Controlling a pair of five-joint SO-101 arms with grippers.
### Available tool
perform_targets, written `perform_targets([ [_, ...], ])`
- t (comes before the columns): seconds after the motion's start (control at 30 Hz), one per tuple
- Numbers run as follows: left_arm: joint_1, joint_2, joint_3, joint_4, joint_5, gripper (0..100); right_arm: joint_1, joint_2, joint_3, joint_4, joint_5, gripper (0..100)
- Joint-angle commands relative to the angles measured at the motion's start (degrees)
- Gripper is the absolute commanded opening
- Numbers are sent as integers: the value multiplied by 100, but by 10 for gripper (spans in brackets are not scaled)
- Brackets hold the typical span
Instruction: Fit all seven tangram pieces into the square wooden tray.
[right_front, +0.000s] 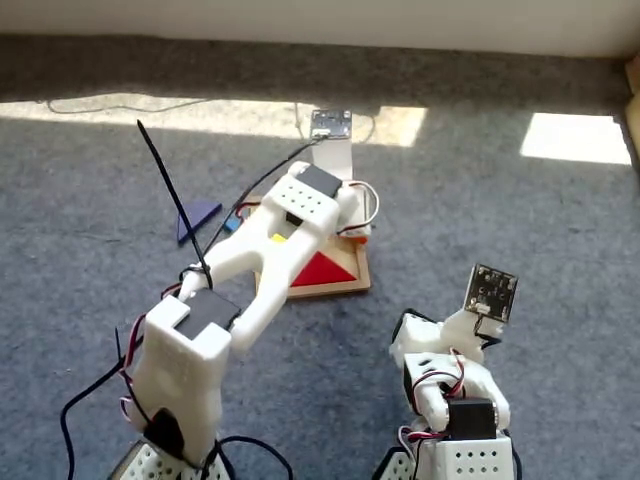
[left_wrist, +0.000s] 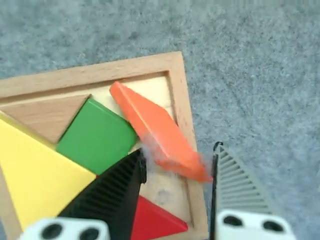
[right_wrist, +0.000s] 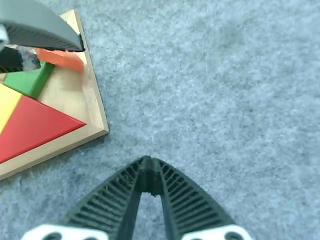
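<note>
left claw open around orange piece | long axis diagonal in tray | right claw closed

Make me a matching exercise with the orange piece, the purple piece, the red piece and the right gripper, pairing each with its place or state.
1. orange piece
2. purple piece
3. red piece
4. right gripper

A. lying on the carpet, outside the tray
B. shut, above bare carpet
C. tilted, between the left gripper's fingers
D. flat inside the tray

Pairs: 1-C, 2-A, 3-D, 4-B
</note>
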Motion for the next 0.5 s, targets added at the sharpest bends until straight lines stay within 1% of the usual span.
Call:
perform_targets([
  [0.0, -347, -127, -75, 229, 53, 217, 57, -13, 708, 13, 35, 5],
  [0.17, -295, -163, -92, 501, 44, 217, 57, -13, 708, 13, 35, 5],
  [0.33, -75, -567, -66, 651, 26, 217, 57, -13, 708, 13, 35, 5],
  [0.47, -40, -936, -40, 677, -404, 217, 57, -13, 708, 13, 35, 5],
])
